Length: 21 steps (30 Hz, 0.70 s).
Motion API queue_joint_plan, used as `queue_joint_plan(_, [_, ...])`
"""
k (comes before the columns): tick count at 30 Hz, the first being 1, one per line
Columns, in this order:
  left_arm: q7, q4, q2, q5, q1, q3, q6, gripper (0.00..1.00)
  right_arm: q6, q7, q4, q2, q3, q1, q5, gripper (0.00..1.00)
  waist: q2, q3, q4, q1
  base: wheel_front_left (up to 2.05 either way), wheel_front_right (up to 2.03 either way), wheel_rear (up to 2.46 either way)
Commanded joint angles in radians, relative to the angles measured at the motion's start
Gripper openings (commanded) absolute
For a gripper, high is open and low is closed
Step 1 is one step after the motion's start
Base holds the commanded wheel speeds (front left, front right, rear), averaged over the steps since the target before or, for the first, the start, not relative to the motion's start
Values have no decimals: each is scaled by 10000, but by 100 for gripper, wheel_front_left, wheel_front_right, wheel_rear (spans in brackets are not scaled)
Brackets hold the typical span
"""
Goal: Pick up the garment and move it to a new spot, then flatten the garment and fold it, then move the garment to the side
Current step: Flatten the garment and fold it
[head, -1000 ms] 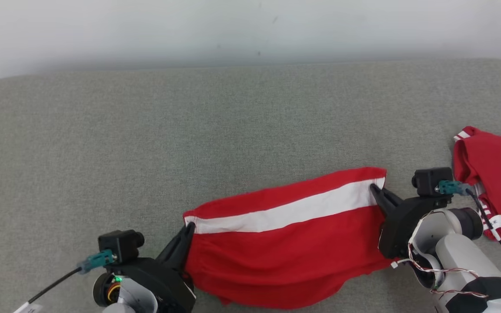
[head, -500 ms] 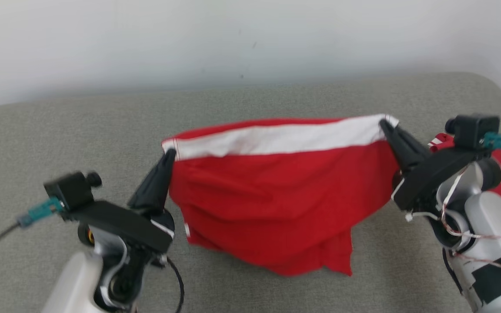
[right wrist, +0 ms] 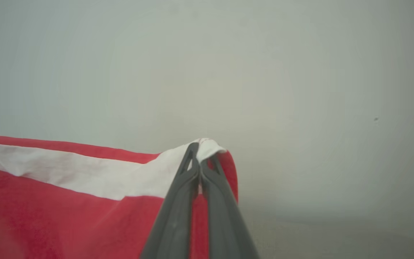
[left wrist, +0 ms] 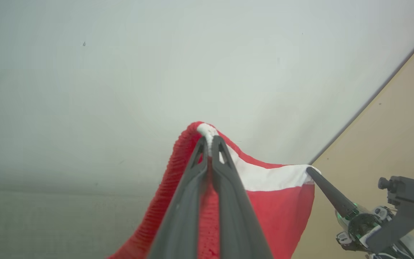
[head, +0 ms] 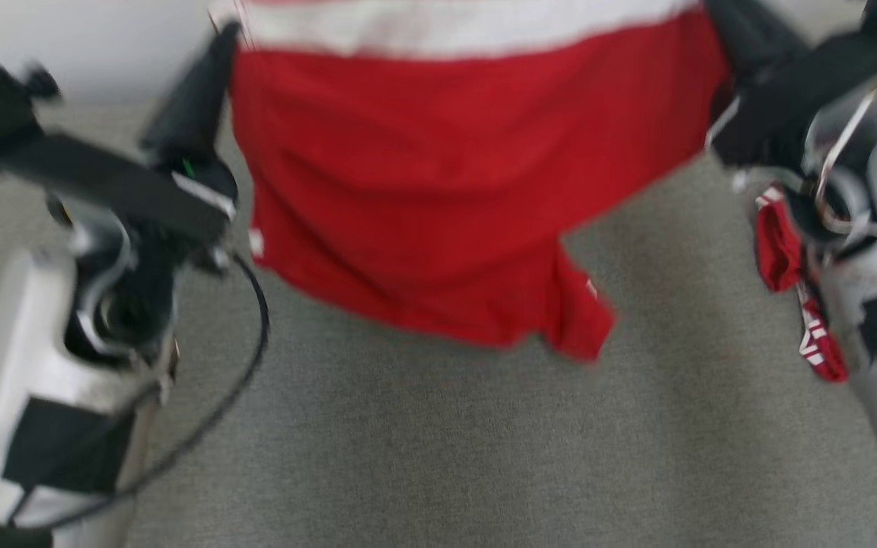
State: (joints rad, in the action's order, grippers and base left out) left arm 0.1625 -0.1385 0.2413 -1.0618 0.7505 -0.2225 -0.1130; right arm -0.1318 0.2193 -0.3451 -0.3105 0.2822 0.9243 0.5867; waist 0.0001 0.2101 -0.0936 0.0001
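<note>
The garment (head: 438,183) is red with a white band along its top edge. It hangs in the air above the grey padded surface (head: 438,457), stretched between both arms. My left gripper (head: 229,34) is shut on its upper left corner; in the left wrist view that gripper (left wrist: 208,138) pinches the white hem of the garment (left wrist: 282,208). My right gripper (right wrist: 201,147) is shut on the other top corner of the garment (right wrist: 67,201); it also appears in the left wrist view as a dark tip (left wrist: 313,172). The bottom hem dangles free and uneven.
A second red garment (head: 781,251) with white trim lies at the right, partly behind my right arm (head: 865,152). A pale wall (left wrist: 156,72) rises behind the surface. A black cable (head: 248,365) loops from my left arm.
Both grippers have lifted the garment off the surface, from lying flat to hanging high. The head camera has shifted too, and the picture is blurred by motion.
</note>
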Motion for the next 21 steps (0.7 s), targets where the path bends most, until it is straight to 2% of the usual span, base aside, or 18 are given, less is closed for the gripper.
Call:
queue_joint_plan(1, [-91,-135,-47,33,711,163,99,0,25,-67,-113,83,29,666,-189,0,-1,1401,-228,-1,0,0,0])
queue_joint_plan(7, [-905,-763,-62,538,3162,780,481,0,25,-819,-688,120,53,3218,-1350,0,-1,3177,-414,-1,0,0,0])
queue_joint_plan(9, [-1385,-1083,-123,659,3820,990,480,0,25,-1404,-908,221,-72,3929,-1881,0,-1,3528,-452,-1,0,0,0])
queue_joint_plan(12, [-2142,-1502,76,1383,4669,935,435,0,27,-2480,-1289,347,-434,4895,-2849,0,-1,3940,-488,-1,0,0,0])
queue_joint_plan(17, [-3729,-2066,39,2161,5585,1170,387,0,27,-4219,-1856,720,-963,5646,-4844,0,-1,4288,-573,-1,0,0,0])
queue_joint_plan(21, [-4103,-2489,-139,2261,5473,1189,130,0,27,-4522,-2398,964,-529,5454,-5758,0,-1,4569,-588,-1,0,0,0])
